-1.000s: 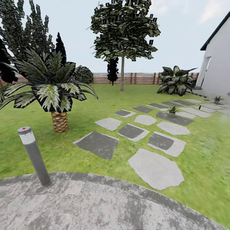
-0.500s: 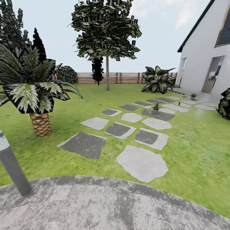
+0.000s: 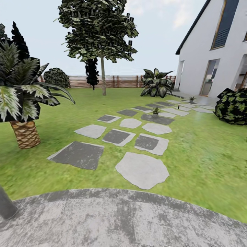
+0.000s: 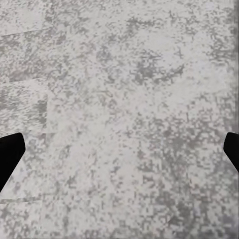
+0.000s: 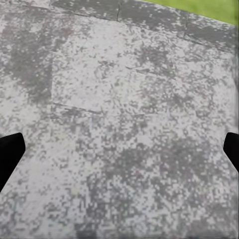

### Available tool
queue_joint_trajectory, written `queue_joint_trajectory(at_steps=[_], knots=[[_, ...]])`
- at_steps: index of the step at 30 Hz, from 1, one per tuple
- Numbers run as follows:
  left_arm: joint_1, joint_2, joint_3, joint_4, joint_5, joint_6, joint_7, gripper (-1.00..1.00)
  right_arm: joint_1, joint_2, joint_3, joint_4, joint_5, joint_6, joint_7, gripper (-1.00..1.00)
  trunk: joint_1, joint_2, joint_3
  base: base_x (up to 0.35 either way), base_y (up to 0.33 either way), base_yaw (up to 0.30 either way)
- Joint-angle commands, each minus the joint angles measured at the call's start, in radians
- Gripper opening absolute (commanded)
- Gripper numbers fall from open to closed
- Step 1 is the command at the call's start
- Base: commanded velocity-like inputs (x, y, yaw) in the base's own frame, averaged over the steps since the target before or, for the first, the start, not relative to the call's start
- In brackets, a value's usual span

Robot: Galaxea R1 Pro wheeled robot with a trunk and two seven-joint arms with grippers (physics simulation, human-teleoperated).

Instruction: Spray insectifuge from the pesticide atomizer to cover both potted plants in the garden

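2 plants stood far off on the stones; sprayer not made out. Probably light, rigid; grip mid-body. Left gripper & right gripper spread wide, empty, over paving.

Potted plants apparently on stepping stones

left gripper: fingers spread wide, empty | right gripper: fingers spread wide, empty

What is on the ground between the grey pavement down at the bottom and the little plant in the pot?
In the head view, green lawn and a trail of flat grey and white stepping stones lie between the paved area and the nearer potted plant.
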Motion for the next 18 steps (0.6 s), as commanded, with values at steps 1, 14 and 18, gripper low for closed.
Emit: queue_joint_trajectory(at_steps=[1, 14, 18], knots=[[0.0, 0.0, 0.003, 0.0, 0.001, -0.003, 0.0, 1.0, -0.001, 0.0, -0.001, 0.001, 0.005, -0.003, -0.001, 1.0, 0.0, -0.001, -0.002, 0.0, 0.0, -0.198], [0.0, -0.001, 0.003, 0.0, -0.001, -0.003, 0.0, 1.0, -0.001, 0.0, -0.001, 0.001, 0.005, -0.003, -0.001, 1.0, 0.0, -0.001, -0.019, 0.0, 0.0, -0.196], [0.0, -0.001, 0.003, 0.0, -0.001, -0.003, 0.0, 1.0, -0.001, 0.0, -0.001, 0.001, 0.005, -0.003, -0.001, 1.0, 0.0, -0.001, -0.024, 0.0, 0.0, -0.195]])
